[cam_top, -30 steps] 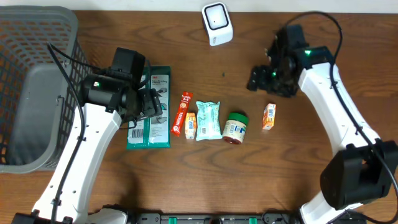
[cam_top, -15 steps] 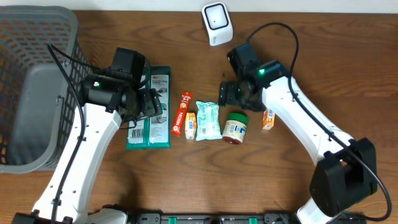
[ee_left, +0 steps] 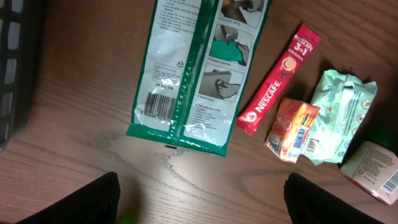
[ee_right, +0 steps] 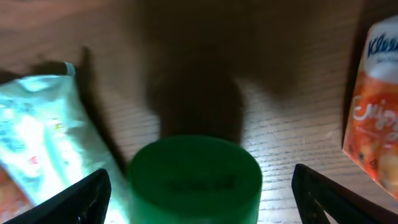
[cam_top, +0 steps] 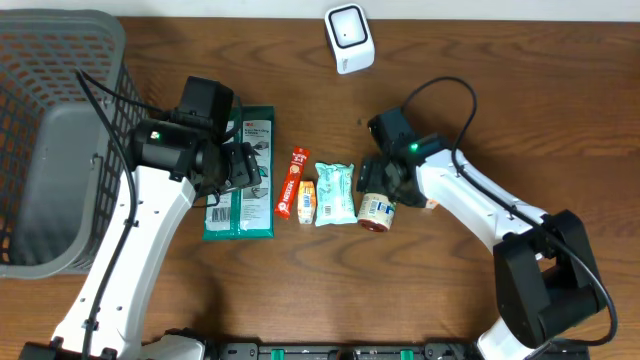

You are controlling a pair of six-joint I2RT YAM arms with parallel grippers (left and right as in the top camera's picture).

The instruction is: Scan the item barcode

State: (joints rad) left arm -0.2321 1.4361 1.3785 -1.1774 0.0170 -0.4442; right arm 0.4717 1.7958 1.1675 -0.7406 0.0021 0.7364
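Now your right claw (ee_right: 202, 196) hung released, jaws wide on either side of the small green-lidded round jar (cam_top: 378, 208) on the wooden table (cam_top: 300, 290), apparently lined up to lift it toward the white box-shaped scanner (cam_top: 349, 38). Your left claw (ee_left: 205, 205) waited released and empty above the flat green plastic packet (ee_left: 193, 68).

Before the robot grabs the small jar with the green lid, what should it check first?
1. Is the right gripper open? Ok, its fingers stand wide apart.
2. Is the small jar with the green lid between those fingers? Ok, the lid sits centred in the wrist view.
3. Is the pale green crinkly packet out of the way? Not ok, it lies close beside the jar, near one finger.
4. Is the orange tissue pack apart from the jar? Ok.
5. Is the jar's barcode showing? Ok.
6. Is the left gripper out of the way? Ok, it hovers open over the long green packet, far from the white scanner box.
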